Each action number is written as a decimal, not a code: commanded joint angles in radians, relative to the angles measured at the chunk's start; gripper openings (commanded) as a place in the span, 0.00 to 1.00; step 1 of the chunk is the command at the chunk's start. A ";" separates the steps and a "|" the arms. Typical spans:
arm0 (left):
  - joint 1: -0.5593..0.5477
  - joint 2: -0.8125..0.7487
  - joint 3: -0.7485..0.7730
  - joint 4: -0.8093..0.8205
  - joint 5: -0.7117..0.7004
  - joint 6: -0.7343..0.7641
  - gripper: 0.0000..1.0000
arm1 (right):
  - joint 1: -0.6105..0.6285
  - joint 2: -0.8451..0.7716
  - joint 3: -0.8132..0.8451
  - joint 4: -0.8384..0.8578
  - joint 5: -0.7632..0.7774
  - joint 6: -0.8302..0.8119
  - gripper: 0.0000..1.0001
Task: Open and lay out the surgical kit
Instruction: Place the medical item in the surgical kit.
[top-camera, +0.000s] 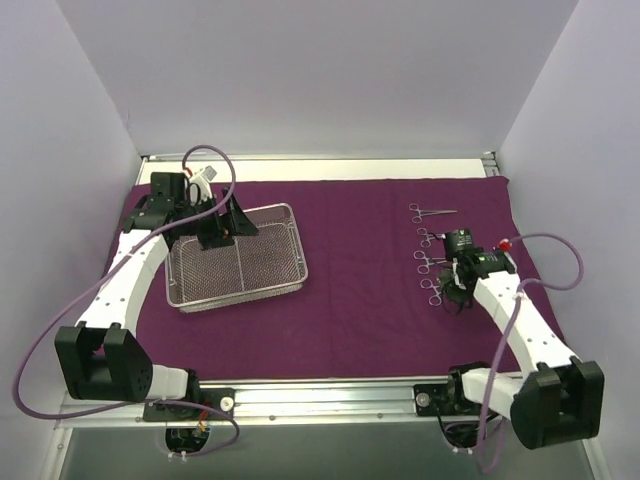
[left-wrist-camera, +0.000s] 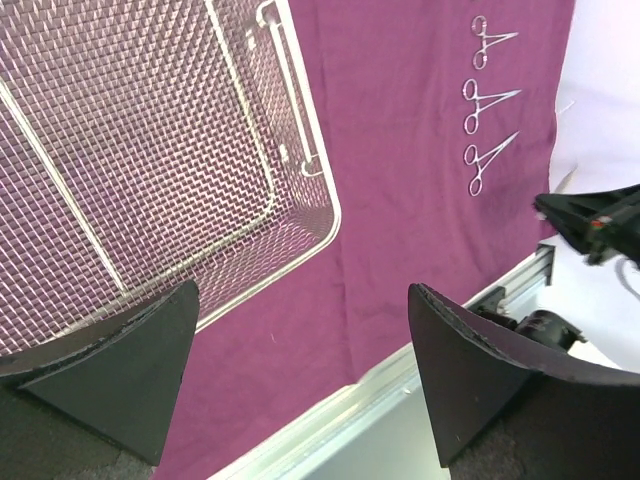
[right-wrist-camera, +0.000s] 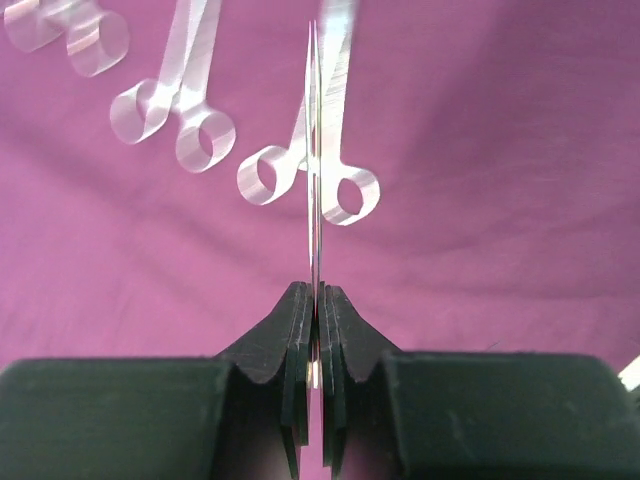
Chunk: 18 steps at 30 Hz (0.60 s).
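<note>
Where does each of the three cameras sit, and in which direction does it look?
Top view: above and behind the arms, looking down at the purple cloth; both arms show.
Left wrist: over the wire tray's corner, looking down; the open left claw frames it.
Right wrist: low over the cloth; the right claw, shut on a thin metal tool, shows.
Shared: top and left wrist both see the tray and the clamps.

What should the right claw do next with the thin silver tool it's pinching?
Probably shift sideways to bare dark purple cloth before lowering. The right claw is shut on a thin silver instrument, seen edge-on, which lines up over the last silver scissor-handled clamp in the row; setting it down here would likely overlap it.
</note>
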 joint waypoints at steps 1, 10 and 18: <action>0.020 0.043 -0.003 0.003 0.001 -0.053 0.94 | -0.074 0.067 -0.068 -0.063 -0.002 0.112 0.00; 0.078 -0.095 -0.020 -0.063 -0.344 -0.045 0.94 | -0.123 0.173 -0.120 -0.032 0.047 0.135 0.00; 0.119 -0.007 0.006 -0.070 -0.217 -0.001 0.94 | -0.126 0.185 -0.185 0.011 0.021 0.179 0.00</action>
